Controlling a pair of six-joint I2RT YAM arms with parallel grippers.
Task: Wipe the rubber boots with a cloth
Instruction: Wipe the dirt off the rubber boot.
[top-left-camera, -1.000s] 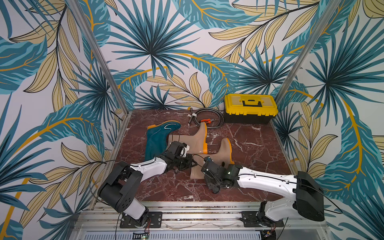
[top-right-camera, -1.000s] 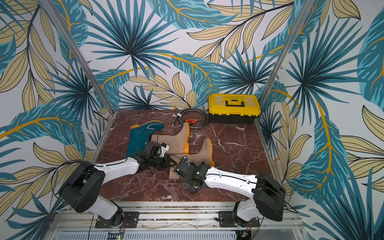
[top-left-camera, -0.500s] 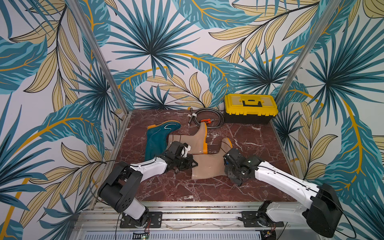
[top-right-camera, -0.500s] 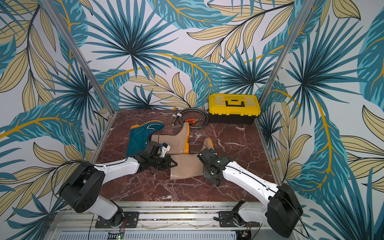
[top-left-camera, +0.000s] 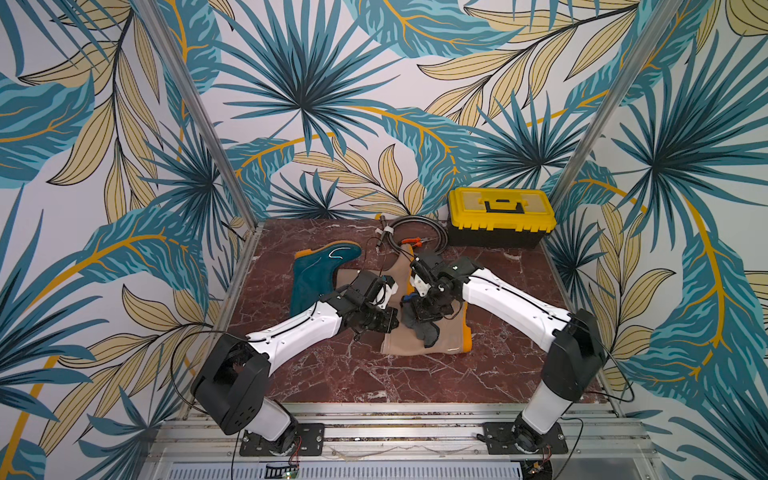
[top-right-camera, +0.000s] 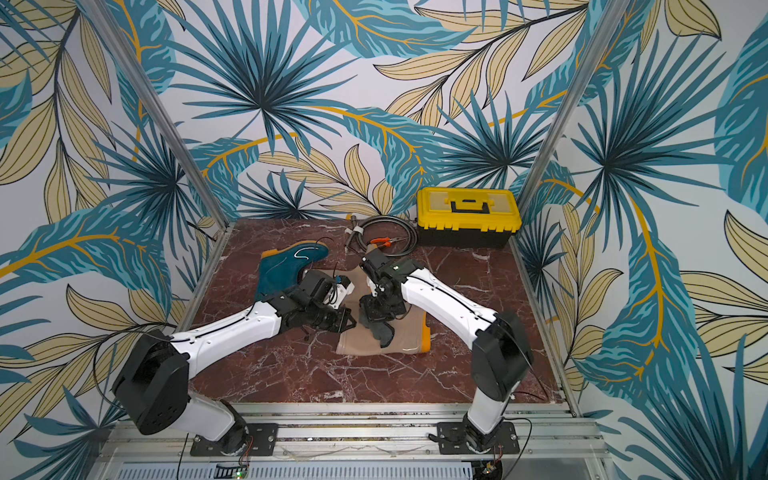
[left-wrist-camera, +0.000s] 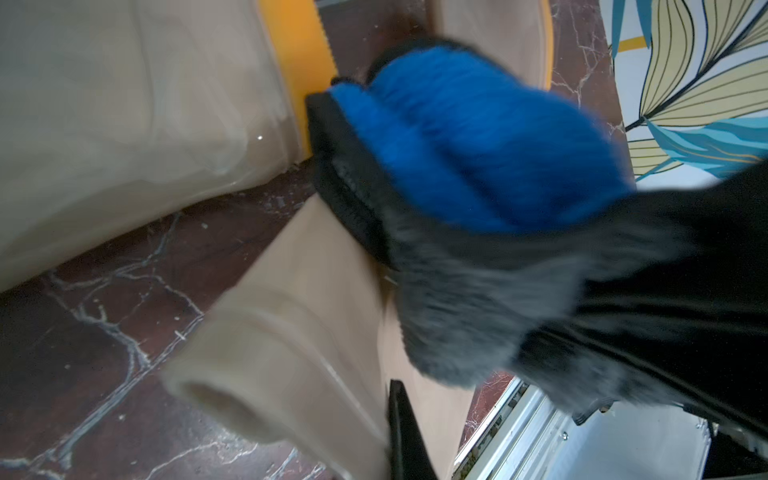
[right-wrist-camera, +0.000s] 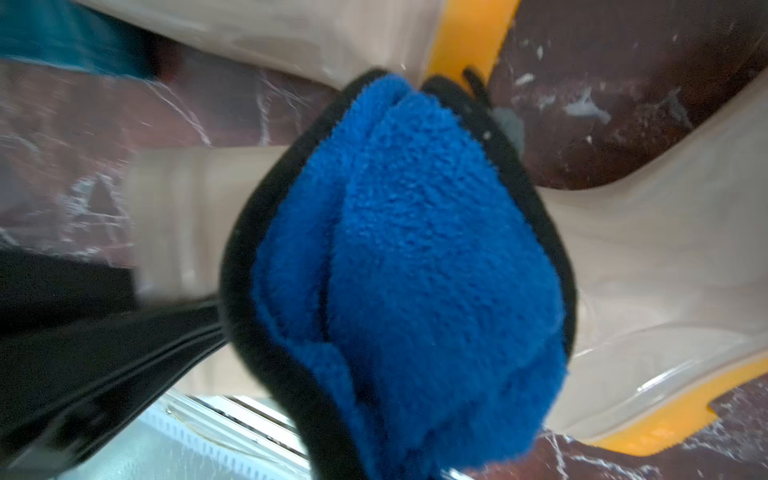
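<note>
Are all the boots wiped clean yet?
Not yet. No boot looks clearly finished. Right now the right gripper holds the cloth on the near tan boot, the left gripper shut by its leg. The other tan boot and the teal boot probably need wiping next.

clutter at the back

a yellow toolbox (top-left-camera: 500, 217) with a black handle sits closed at the far right corner of the marble table (top-left-camera: 513, 286). just beside it lies a coiled dark cable (top-left-camera: 432, 227), with orange-handled pliers (top-left-camera: 409, 240) inside its loop. leaf-print wallpaper (top-left-camera: 316, 83) covers the walls.
</note>
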